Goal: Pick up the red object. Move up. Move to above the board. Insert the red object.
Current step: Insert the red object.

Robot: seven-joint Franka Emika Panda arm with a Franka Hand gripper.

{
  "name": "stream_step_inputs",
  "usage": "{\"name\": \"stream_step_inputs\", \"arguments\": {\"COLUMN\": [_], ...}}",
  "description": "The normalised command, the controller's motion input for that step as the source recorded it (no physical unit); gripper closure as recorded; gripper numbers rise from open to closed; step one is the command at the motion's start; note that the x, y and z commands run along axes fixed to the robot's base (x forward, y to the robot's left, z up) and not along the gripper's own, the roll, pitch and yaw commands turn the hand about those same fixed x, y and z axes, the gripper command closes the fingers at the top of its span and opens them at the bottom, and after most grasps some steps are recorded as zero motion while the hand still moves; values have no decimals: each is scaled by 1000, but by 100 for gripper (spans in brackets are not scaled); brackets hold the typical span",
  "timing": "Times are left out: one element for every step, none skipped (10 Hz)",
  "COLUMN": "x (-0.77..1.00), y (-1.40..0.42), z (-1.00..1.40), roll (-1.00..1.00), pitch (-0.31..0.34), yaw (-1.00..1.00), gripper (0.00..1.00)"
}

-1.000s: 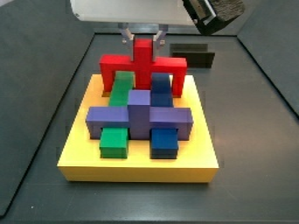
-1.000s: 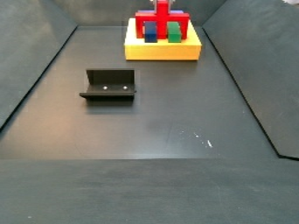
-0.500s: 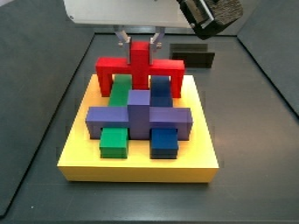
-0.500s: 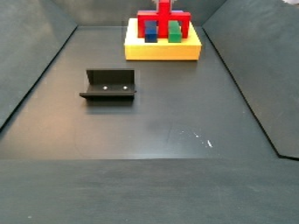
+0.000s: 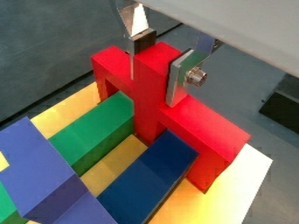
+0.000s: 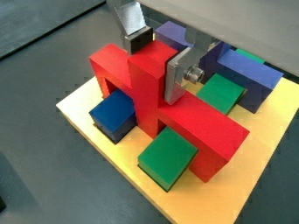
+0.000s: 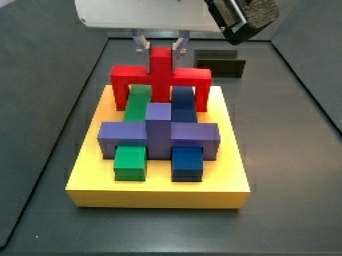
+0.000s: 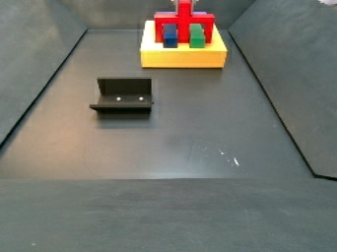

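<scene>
No readable text, labels or numbers on anything in view

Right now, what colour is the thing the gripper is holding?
Bright red; the gripper grips the red object, clearest in a wrist view.

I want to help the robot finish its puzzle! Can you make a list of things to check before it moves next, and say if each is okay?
1. Claw holding the red object: ok, both fingers press on its upright stub in both wrist views.
2. Red object standing straight: ok, its bar looks level in a side view.
3. Red object over the board: ok, its legs straddle the green block and blue block.
4. Legs fully down in their slots: cannot tell, the leg bottoms are hidden.
5. Purple block out of the way: ok, it sits apart from the red object.
6. Fixture clear of the claw: ok, it stands far off on the floor.
</scene>
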Motion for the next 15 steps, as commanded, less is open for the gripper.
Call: {"name": "stream_step_inputs", "arguments": {"x": [131,77,0,0,71,109,203,223,311,234,154,14,0,0,0], "y": [0,0,0,0,0,0,-11,0,0,66,37,0,0,0,0], "z": [-26,-109,-349,-354,-443,-523,-454,-374,-154,143,300,80,26,6,100], "roll": [320,311,246,216,161,31,0,17,71,0,10,54,63,93,131], "pitch": [41,7,-20,-4,-17,-80,-84,-40,30,99,123,36,3,0,26], "yaw": [151,157,0,-57,-140,-146,-131,-120,-120,0,0,69,89,97,94], "gripper": [100,100,100,100,100,100,100,100,100,100,100,100,100,100,100]}}
